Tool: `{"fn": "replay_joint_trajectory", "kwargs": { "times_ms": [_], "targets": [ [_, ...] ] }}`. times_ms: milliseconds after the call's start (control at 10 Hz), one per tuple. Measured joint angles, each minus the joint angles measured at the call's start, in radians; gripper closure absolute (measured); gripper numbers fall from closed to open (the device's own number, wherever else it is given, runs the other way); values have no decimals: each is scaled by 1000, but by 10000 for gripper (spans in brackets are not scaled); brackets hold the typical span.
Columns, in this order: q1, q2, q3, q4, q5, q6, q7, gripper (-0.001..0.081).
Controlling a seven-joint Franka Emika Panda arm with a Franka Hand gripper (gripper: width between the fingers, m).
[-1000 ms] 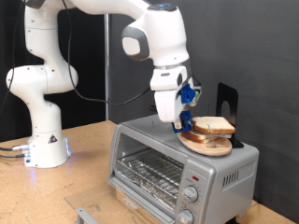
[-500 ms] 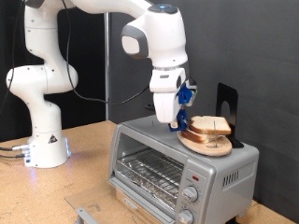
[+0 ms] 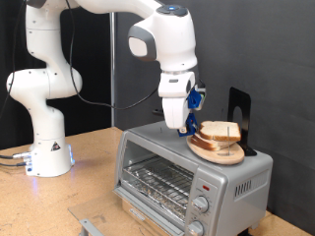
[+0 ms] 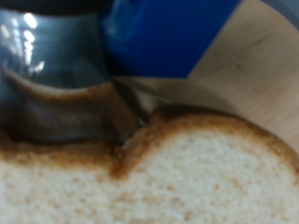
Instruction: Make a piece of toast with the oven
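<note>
The silver oven [image 3: 157, 169] stands on the wooden table with its glass door open and the wire rack showing inside. A round wooden plate [image 3: 224, 155] with bread slices sits on the oven's top. The piece of toast [image 3: 220, 130] is the top slice, pale with a brown crust, raised slightly above the stack. My gripper [image 3: 187, 126] is at the slice's edge towards the exterior view's left and is shut on a blue and metal tool. In the wrist view the toast [image 4: 177, 173] fills the lower part, with the wooden plate [image 4: 266, 65] behind it and the tool [image 4: 56, 89] beside it.
Two round knobs [image 3: 203, 205] and a small red light [image 3: 204, 185] are on the oven's front. A black upright stand [image 3: 238, 106] is behind the plate. The arm's white base [image 3: 44, 138] stands at the exterior view's left. The open oven door's handle shows over the table.
My gripper has moved slightly towards the exterior view's left, and the top slice has moved with it.
</note>
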Motion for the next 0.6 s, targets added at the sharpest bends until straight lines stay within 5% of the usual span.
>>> {"fn": "replay_joint_trajectory", "kwargs": {
  "times_ms": [600],
  "targets": [
    [-5,-85,-5,-32,77,-1,-59,338]
  ]
}}
